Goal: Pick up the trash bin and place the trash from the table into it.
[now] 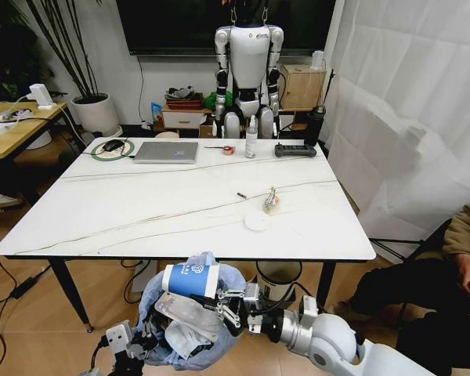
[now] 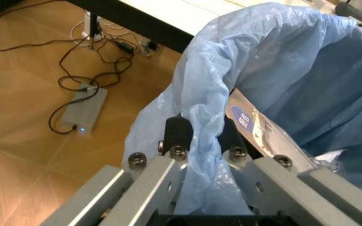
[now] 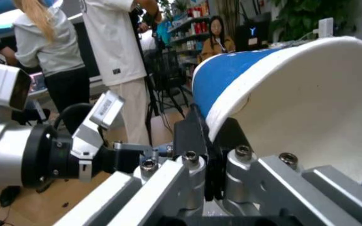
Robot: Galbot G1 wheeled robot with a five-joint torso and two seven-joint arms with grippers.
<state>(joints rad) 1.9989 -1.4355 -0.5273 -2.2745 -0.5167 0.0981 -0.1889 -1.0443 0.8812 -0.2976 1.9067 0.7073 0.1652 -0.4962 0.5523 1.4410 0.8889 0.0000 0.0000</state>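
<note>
The trash bin [image 1: 189, 333], lined with a puffy light-blue bag, hangs below the table's front edge. My left gripper [image 1: 145, 342] is shut on its bag-covered rim [image 2: 201, 123]. Clear packaging and a piece with a blue logo [image 2: 244, 117] lie inside. My right gripper [image 1: 225, 302] is shut on the rim of a blue-and-white paper cup [image 1: 189, 280], which lies on its side over the bin's mouth. In the right wrist view its fingers [image 3: 190, 136] pinch the cup's white lip [image 3: 282, 94]. On the table [image 1: 141, 205] lie a wrapper [image 1: 270, 201], a white disc [image 1: 257, 222] and a small dark scrap [image 1: 241, 195].
Along the table's far edge stand a silver laptop [image 1: 166, 151], a mouse on a round pad [image 1: 112, 146], red tape [image 1: 228, 149], a bottle [image 1: 251, 138] and a black remote [image 1: 295, 150]. A humanoid robot [image 1: 248, 66] stands behind. A wooden desk [image 1: 16, 125] is at the left.
</note>
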